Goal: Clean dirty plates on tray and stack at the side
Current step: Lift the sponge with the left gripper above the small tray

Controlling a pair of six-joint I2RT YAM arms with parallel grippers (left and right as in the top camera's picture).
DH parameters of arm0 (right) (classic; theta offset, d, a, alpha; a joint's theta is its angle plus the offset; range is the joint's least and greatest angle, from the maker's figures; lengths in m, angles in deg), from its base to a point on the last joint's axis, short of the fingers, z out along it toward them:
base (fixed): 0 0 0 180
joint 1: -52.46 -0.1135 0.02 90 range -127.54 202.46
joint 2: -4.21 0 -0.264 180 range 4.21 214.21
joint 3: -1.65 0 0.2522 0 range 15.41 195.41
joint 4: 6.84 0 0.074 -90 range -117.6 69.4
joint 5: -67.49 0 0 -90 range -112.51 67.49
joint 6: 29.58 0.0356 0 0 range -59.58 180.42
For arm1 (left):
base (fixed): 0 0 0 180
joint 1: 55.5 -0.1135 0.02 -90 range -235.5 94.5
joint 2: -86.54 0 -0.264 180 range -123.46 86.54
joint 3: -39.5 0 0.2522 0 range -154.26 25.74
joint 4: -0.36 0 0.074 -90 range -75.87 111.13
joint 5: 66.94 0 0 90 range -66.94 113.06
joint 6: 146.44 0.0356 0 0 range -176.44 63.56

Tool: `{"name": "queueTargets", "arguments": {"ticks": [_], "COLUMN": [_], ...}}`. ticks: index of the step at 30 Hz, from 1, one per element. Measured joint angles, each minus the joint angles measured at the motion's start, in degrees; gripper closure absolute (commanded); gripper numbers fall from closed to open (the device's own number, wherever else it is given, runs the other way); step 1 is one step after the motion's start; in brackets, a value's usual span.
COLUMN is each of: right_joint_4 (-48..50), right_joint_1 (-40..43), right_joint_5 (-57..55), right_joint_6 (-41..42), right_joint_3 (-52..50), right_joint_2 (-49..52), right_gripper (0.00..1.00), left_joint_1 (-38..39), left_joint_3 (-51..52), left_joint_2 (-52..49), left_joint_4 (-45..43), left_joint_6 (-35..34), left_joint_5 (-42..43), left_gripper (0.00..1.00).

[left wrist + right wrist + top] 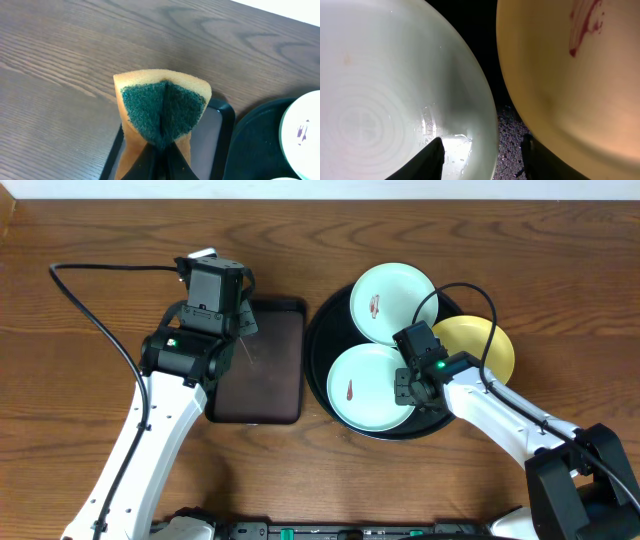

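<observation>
The round black tray (318, 340) holds two mint plates, a far one (393, 302) and a near one (365, 385), each with a reddish smear. A yellow plate (482, 345) lies on its right side. My right gripper (405, 392) is open at the near mint plate's right edge. In the right wrist view its fingers (480, 157) straddle that plate's rim (385, 85), with the smeared yellow plate (570, 85) on the right. My left gripper (240, 320) is shut on a folded yellow-and-green sponge (162, 107), its fingertips (160, 155) pinching it.
A rectangular dark-brown tray (262, 365) lies left of the black tray, under the sponge; its rim shows in the left wrist view (222, 125). Bare tray floor (507, 135) shows between the two plates. The right arm's cable arcs over the yellow plate.
</observation>
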Motion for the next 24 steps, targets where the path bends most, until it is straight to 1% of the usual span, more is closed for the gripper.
{"name": "queueTargets", "arguments": {"ticks": [11,16,24], "right_joint_4": [0.0,0.0,0.0], "right_joint_1": [0.0,0.0,0.0], "right_joint_5": [0.0,0.0,0.0], "right_joint_6": [0.0,0.0,0.0], "right_joint_3": [0.0,0.0,0.0], "right_joint_2": [0.0,0.0,0.0], "right_gripper": [0.51,0.51,0.51], "left_joint_1": [0.0,0.0,0.0], "left_joint_3": [0.0,0.0,0.0], "left_joint_2": [0.0,-0.4,-7.3], "left_joint_4": [0.3,1.3,2.9], "left_joint_6": [4.0,5.6,8.0], "left_joint_5": [0.5,2.7,5.2], "left_gripper": [0.93,0.93,0.93]}}
